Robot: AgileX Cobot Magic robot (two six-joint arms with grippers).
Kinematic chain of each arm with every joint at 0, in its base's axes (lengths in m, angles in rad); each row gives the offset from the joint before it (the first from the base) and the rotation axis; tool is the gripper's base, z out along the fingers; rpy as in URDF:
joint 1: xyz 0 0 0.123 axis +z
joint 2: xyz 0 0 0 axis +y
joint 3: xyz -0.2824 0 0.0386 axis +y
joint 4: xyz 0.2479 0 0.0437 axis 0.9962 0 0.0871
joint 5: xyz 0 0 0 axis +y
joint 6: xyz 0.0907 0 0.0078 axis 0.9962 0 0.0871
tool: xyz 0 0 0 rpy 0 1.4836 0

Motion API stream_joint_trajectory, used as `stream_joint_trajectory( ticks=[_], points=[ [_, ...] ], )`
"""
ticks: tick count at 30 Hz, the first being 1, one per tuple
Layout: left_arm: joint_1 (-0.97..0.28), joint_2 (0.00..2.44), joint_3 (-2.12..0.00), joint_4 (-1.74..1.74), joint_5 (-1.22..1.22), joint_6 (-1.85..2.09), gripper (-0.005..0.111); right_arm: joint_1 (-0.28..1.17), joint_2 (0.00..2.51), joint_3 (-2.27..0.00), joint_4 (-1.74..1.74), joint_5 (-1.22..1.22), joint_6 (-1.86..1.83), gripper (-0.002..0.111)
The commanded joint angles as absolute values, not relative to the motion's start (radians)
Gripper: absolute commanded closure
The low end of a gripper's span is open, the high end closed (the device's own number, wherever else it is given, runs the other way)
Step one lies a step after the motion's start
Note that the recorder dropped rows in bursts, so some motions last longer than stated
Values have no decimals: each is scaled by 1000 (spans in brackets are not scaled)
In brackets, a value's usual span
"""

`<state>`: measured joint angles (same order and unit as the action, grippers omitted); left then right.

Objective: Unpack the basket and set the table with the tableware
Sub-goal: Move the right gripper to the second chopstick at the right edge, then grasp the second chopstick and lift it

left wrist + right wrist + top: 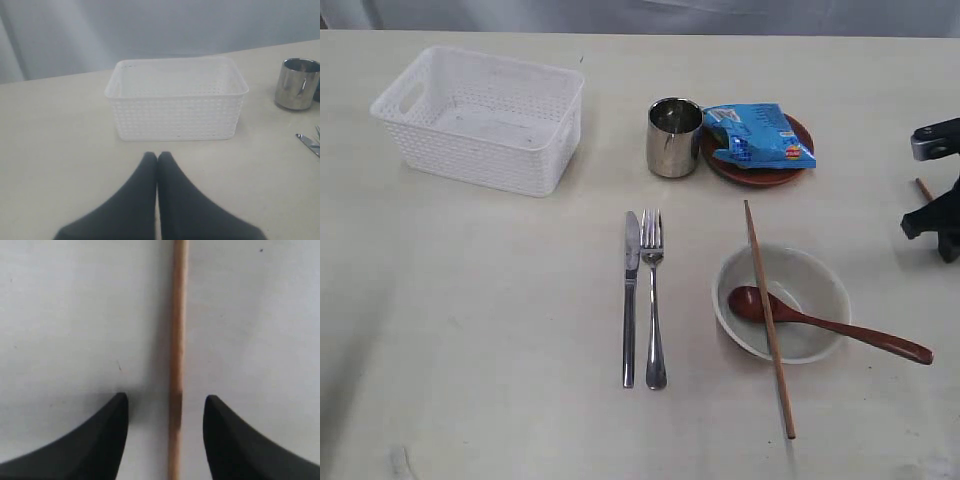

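Observation:
The white basket (477,118) stands empty at the back left of the table (470,300). A knife (631,298) and fork (653,300) lie side by side in the middle. The steel cup (674,137) stands beside the reddish plate (757,176). In the bowl (781,302) rests the wooden spoon (820,325), with one chopstick (769,318) laid across its rim. My right gripper (166,399) is open at the right edge, straddling a second chopstick (177,340) that lies on the table. The left gripper (157,156) is shut and empty, facing the basket (176,100).
A blue snack packet (757,135) lies on the plate. In the left wrist view the cup (297,83) and the knife tip (309,143) show off to one side of the basket.

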<state>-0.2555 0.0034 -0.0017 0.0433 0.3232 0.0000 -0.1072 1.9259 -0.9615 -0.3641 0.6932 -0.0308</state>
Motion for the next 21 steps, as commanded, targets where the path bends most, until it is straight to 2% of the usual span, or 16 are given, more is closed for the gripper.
stream_joint_trajectory(
  ticks=[1,6,8,15,21],
  points=[
    [-262,0,0,44,324,0,107,-114,2010,-944,-380,682,-42,69],
    [-262,0,0,44,324,0,107,-114,2042,-944,-380,684,-42,99],
    [-262,0,0,44,324,0,107,-114,2046,-944,-372,684,-42,108],
    [-262,0,0,44,324,0,107,-112,2026,-946,-356,689,-54,109],
    [-262,0,0,44,324,0,107,-112,1994,-962,-167,716,-214,109]
  ],
)
